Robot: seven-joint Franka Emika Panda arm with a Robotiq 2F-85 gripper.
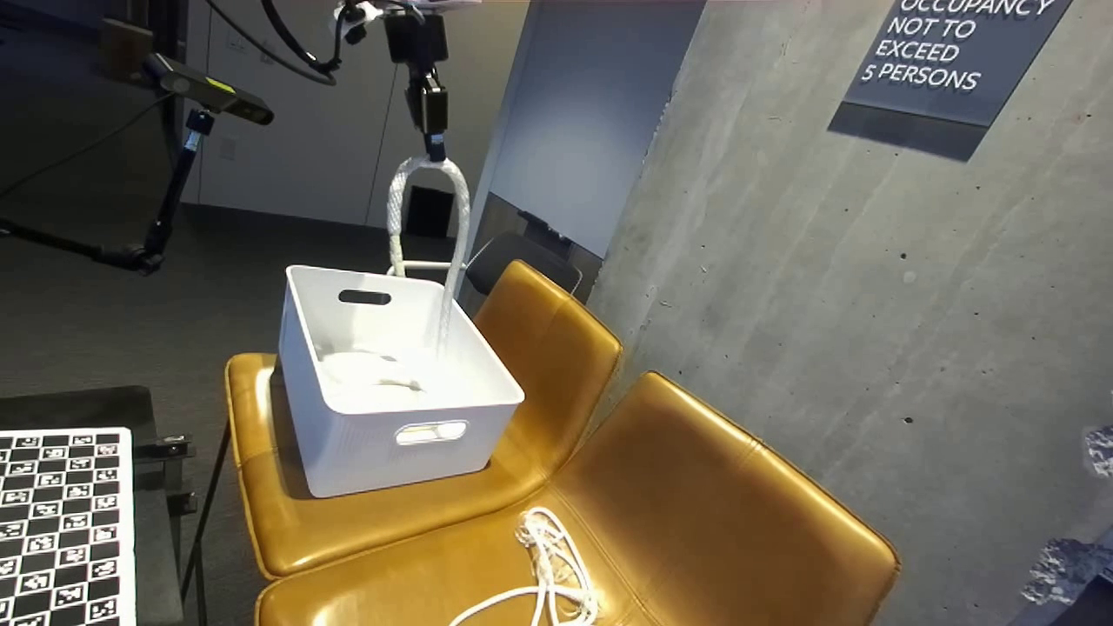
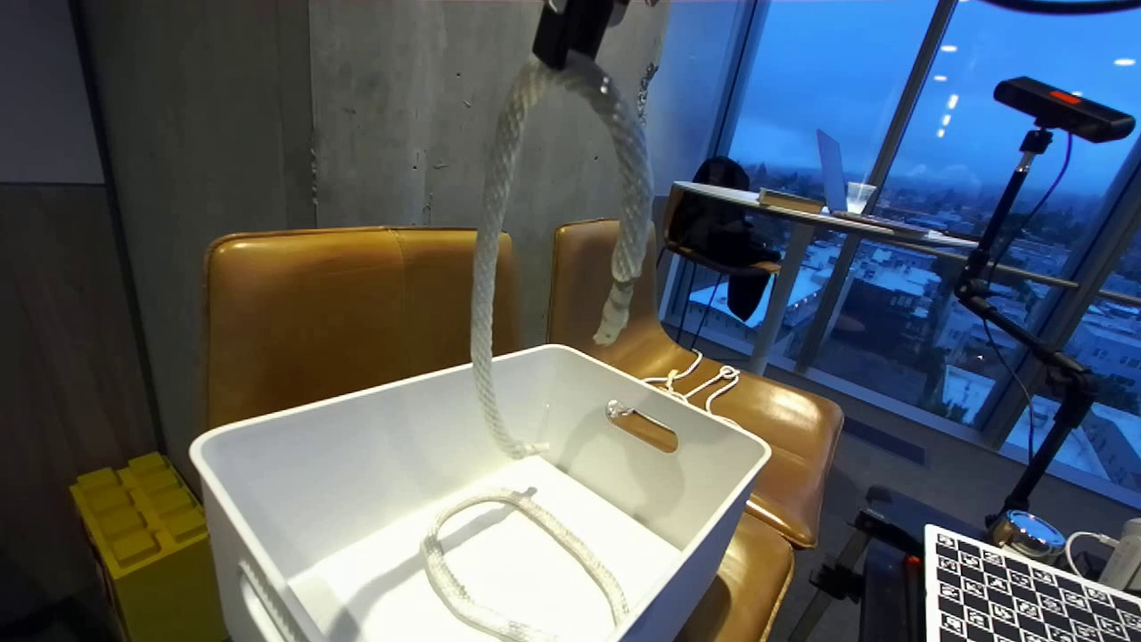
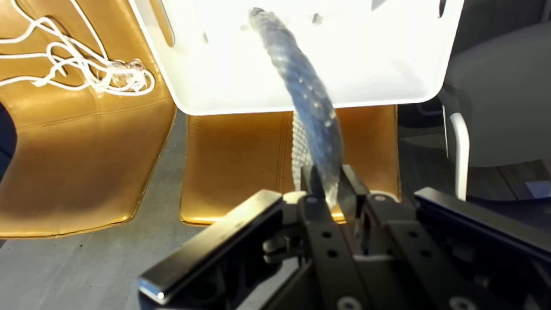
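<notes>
Tan chairs (image 1: 556, 348), one bearing a white bin (image 1: 391, 461).
Above the bin, the pincer (image 3: 330, 181) grips a thick rope (image 2: 631, 178) at its bend, one strand hanging inside; another rope (image 2: 435, 551) curls on the bin's floor; thin cord (image 3: 137, 82) lies beside the bin, on the adjoining chair (image 1: 730, 487).

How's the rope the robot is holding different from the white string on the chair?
The thick rope is chunky, while the thin cord is skinny. The thick rope hangs from the gripper, pinched between its fingers; the thin cord lies on a tan chair. The thick rope bends in one tall arch, but the thin cord is a loopy tangle. Both look whitish.
</notes>
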